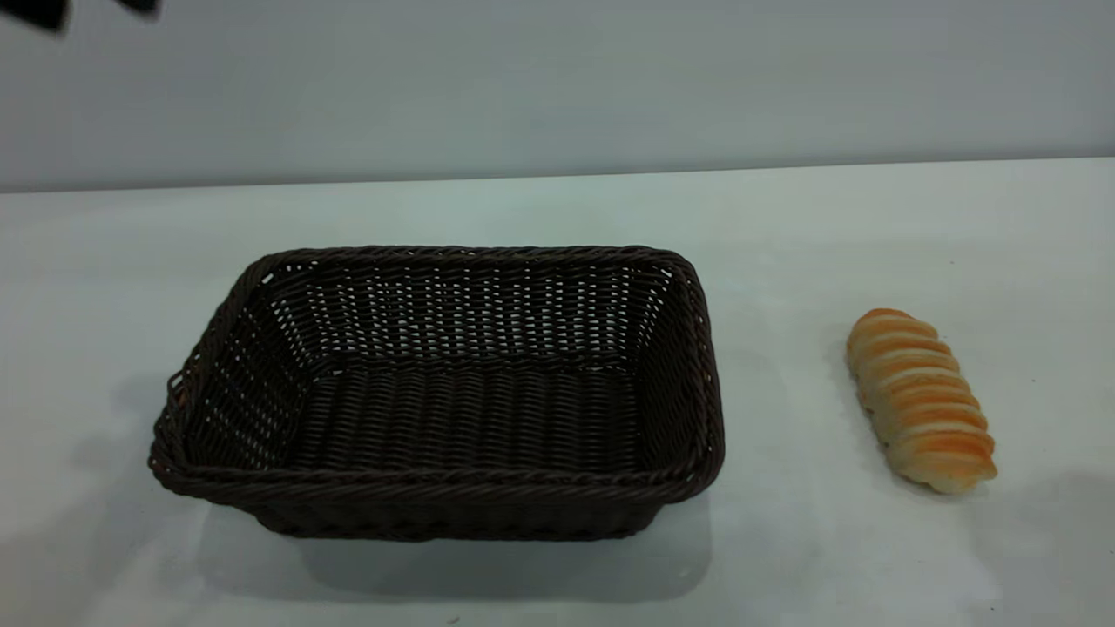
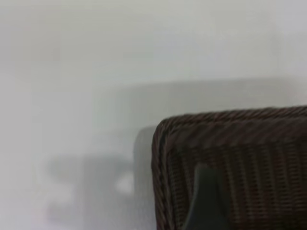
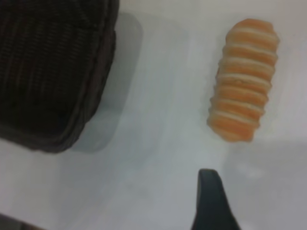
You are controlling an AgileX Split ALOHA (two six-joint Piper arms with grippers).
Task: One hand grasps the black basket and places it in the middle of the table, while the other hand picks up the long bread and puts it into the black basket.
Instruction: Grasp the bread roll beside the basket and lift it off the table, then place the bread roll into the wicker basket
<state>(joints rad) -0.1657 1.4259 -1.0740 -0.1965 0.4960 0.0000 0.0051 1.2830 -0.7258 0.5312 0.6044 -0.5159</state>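
The large rectangular dark brown-black woven wicker basket [image 1: 440,396] is sitting upright and empty on the wide plain white desk [image 1: 784,226], its braided rim unbroken all the way round. Well apart from the basket, beyond its right-hand short side, the small elongated golden-orange ridged loaf [image 1: 922,399] is lying flat on the desk with its ridged top up.

In our judgement we are looking at the opening step: nothing is being held, and the bread is not yet in the basket.

The left claw [image 2: 206,203] is hovering over a corner of the basket, with only one dark fingertip showing in its wrist view, and the claw is open. The right claw [image 3: 213,203] is hanging above bare desk near the loaf and beyond the basket's right-hand side; again a single fingertip shows, so we cannot tell its state.

Next, we are expecting the left claw to need to descend onto the basket's rim and pinch it, while the right claw lines up across the loaf's narrow width.
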